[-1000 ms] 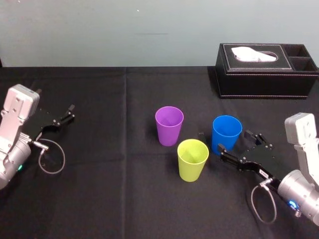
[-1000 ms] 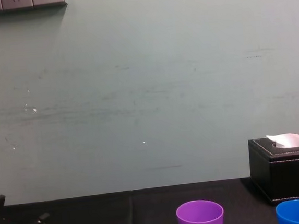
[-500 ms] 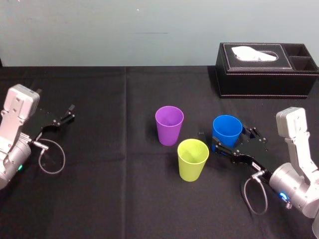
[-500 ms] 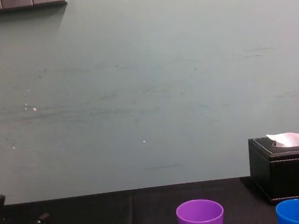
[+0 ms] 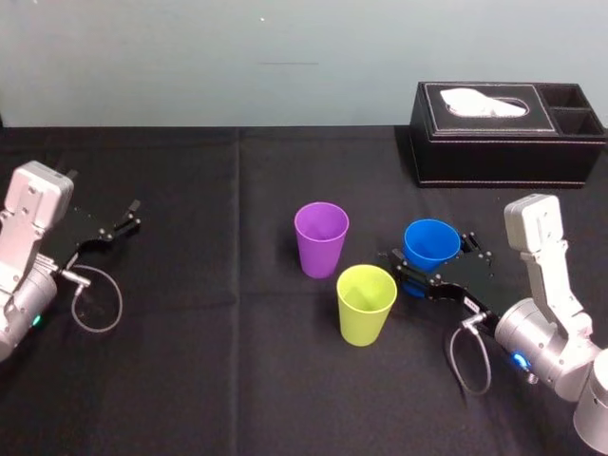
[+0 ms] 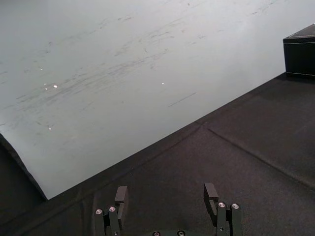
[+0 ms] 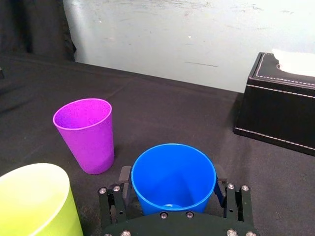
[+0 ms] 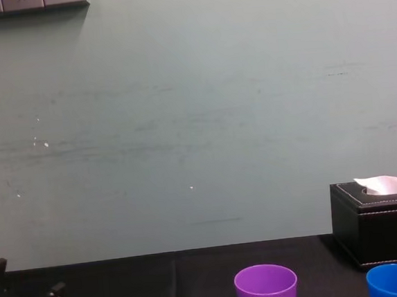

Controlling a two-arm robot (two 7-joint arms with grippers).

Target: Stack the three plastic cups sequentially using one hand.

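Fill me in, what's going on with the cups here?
Cup stacking, with nothing stacked yet. The right gripper is around the blue cup; it has not gripped it yet. The purple cup and the yellow-green cup stand upright and apart nearby, both untouched. The left gripper sits parked with jaws open at the left side of the black table.
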